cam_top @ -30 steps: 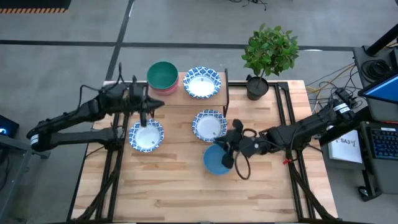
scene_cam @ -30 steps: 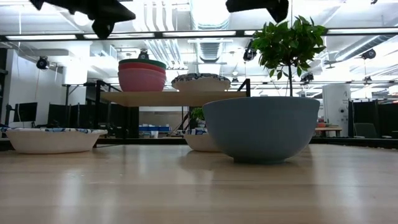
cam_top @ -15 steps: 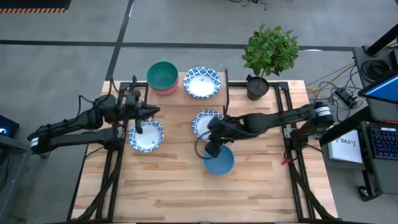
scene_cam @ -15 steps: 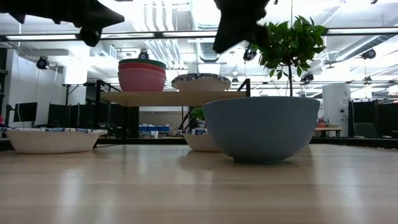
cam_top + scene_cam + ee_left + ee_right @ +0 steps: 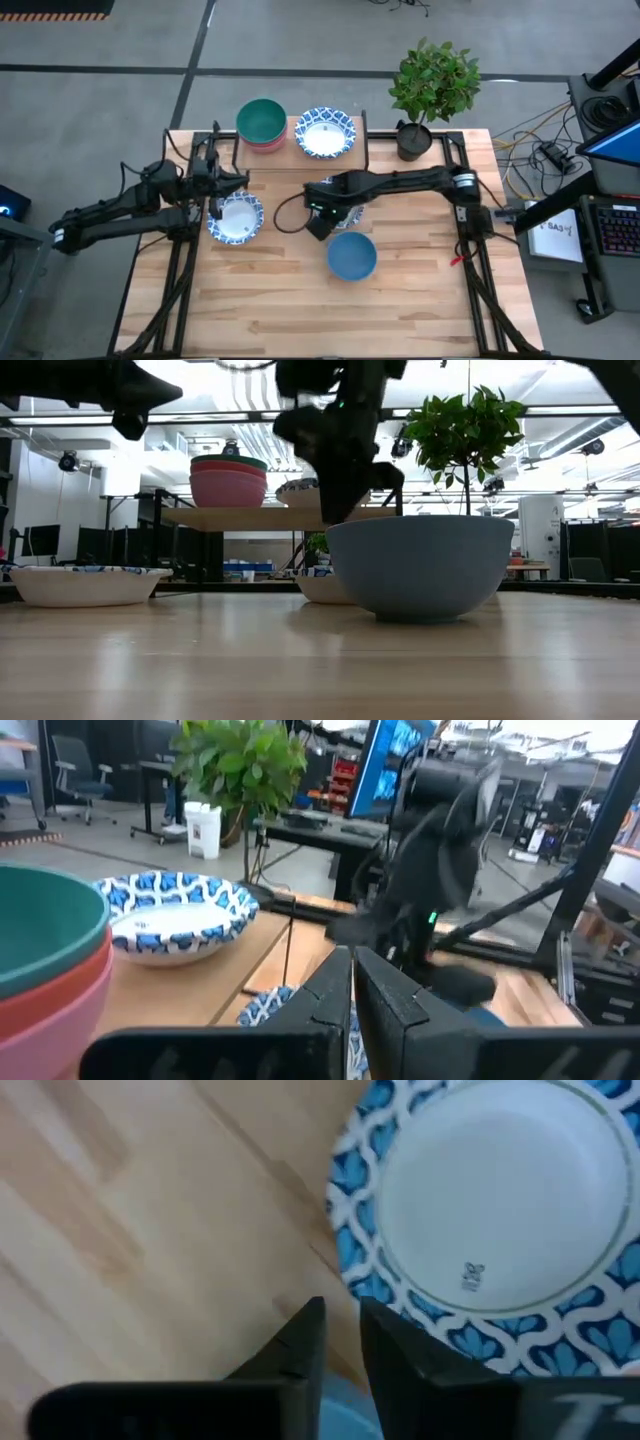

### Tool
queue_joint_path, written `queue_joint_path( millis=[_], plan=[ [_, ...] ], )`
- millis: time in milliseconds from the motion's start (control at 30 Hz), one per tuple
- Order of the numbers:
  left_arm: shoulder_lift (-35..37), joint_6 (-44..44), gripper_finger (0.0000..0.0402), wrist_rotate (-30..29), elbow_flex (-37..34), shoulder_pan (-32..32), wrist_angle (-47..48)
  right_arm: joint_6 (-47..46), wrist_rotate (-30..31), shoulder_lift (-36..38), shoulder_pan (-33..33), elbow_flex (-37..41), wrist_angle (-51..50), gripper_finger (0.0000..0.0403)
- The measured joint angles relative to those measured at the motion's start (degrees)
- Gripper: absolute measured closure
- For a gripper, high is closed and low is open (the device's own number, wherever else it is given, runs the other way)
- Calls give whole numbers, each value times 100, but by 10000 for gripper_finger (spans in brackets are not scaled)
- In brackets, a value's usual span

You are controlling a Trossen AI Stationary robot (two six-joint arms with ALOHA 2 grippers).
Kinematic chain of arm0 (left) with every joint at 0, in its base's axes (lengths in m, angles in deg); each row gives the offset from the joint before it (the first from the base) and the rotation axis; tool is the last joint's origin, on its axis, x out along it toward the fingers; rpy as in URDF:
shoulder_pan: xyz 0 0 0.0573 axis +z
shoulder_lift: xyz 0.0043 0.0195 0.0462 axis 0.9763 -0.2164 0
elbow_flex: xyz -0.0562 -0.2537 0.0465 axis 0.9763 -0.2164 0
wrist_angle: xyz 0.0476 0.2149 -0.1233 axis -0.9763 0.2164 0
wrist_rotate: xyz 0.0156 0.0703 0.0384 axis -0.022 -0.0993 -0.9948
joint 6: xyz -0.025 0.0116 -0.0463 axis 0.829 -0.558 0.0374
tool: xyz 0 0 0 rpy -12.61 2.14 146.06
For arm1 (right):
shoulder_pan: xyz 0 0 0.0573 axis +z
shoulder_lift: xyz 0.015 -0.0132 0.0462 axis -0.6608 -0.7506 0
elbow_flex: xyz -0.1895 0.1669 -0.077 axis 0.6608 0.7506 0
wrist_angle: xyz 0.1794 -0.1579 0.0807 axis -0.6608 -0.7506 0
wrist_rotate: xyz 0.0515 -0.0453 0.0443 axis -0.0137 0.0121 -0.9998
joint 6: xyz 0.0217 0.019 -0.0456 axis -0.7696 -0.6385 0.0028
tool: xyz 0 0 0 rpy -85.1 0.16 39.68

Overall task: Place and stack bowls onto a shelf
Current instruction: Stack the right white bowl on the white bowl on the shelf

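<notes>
The shelf (image 5: 300, 155), a small light-wood board on thin black legs, carries a nested stack: a green bowl (image 5: 261, 119) on top of a red bowl (image 5: 229, 465) and a pink bowl (image 5: 229, 489). Just beside the stack on the shelf sits a white bowl with a blue patterned rim (image 5: 325, 132). In front of the shelf, down on the bench, two more patterned bowls stand upright, one (image 5: 236, 217) below the stack, the other (image 5: 490, 1240) below the shelf's patterned bowl. The blue bowl (image 5: 352, 256) stands farthest from the shelf.

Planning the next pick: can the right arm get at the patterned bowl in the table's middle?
Probably yes: the right gripper hangs beside that patterned bowl, nothing between; the blue bowl sits close in front of it.
</notes>
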Motion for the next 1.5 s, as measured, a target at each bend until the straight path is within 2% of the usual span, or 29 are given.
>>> queue_joint_path(
  millis=[333, 533, 733, 1067, 1233, 1500],
  plan=[
    [320, -192, 402, 42, 26, 0, -10, 721, 233, -1339, -67, -1355, -524, 215],
    [406, -299, 402, 44, 25, 0, 96, 884, 900, -1861, -60, -1778, -875, 195],
    [435, -303, 402, 44, 22, 0, 92, 949, 932, -2006, -56, -1827, -897, 228],
    [430, -305, 402, 16, 22, 0, 89, 988, 946, -1966, 13, -1824, -906, 382],
    [431, -349, 402, 12, 20, 0, 88, 1126, 923, -1820, 109, -1824, -907, 388],
    [427, -348, 402, 2, 17, 0, 43, 2207, 868, -1313, 302, -1977, -729, 390]
  ],
)
